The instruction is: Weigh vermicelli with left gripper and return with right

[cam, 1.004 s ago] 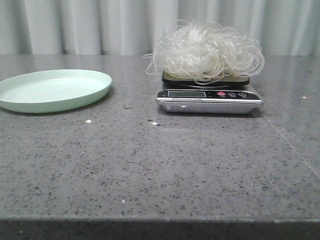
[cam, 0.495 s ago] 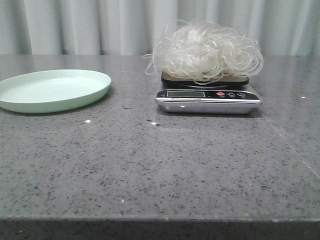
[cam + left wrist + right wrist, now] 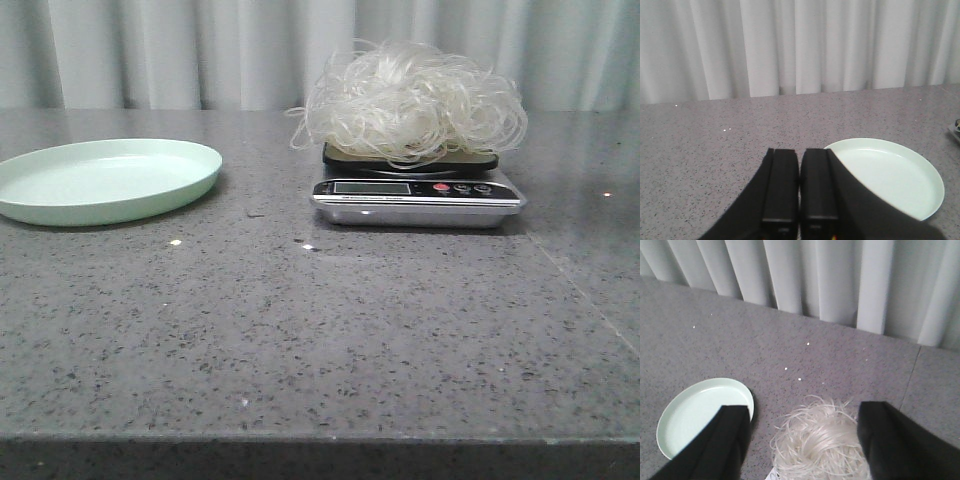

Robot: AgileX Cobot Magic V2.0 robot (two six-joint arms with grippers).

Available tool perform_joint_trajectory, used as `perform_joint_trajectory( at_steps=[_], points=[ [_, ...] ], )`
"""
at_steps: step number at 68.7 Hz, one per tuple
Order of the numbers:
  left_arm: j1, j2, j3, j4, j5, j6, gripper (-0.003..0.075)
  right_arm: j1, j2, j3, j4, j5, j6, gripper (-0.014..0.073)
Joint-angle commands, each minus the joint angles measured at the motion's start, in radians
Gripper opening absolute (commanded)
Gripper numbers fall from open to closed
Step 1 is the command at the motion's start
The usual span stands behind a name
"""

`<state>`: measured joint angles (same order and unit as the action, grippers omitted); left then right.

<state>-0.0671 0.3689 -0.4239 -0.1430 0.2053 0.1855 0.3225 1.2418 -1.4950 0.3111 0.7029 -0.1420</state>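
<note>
The vermicelli (image 3: 410,102), a fluffy mound of glossy white strands, lies on the black platform of a silver digital scale (image 3: 418,196) at the back middle of the table. It also shows in the right wrist view (image 3: 821,440). My right gripper (image 3: 802,440) is open above it, one finger on each side of the mound, and holds nothing. My left gripper (image 3: 800,192) is shut and empty, near the edge of a pale green plate (image 3: 890,172). Neither gripper shows in the front view.
The pale green plate (image 3: 105,180) sits empty at the back left of the grey speckled table; it also shows in the right wrist view (image 3: 695,412). A white curtain (image 3: 200,50) hangs behind the table. A few small white crumbs (image 3: 177,242) lie on the tabletop.
</note>
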Motion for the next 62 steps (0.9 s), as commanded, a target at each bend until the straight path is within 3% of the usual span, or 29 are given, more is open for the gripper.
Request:
perform_joint_trajectory(
  at_steps=[1,26,56,62],
  points=[
    [0.003,0.005,-0.027,-0.01,-0.084,-0.012,0.0136,0.017,0.073,-0.066,0.008,-0.045,-0.015,0.0614],
    [0.003,0.005,-0.027,-0.01,-0.084,-0.012,0.0136,0.019,0.356,-0.078,-0.029,0.03,-0.015,0.0612],
    [0.003,0.005,-0.027,-0.01,-0.084,-0.012,0.0136,0.019,0.502,-0.078,-0.074,0.069,-0.015,0.0612],
    [0.003,0.005,-0.027,-0.01,-0.084,-0.012,0.0136,0.019,0.506,-0.078,-0.074,0.069,-0.015,0.0579]
  ],
)
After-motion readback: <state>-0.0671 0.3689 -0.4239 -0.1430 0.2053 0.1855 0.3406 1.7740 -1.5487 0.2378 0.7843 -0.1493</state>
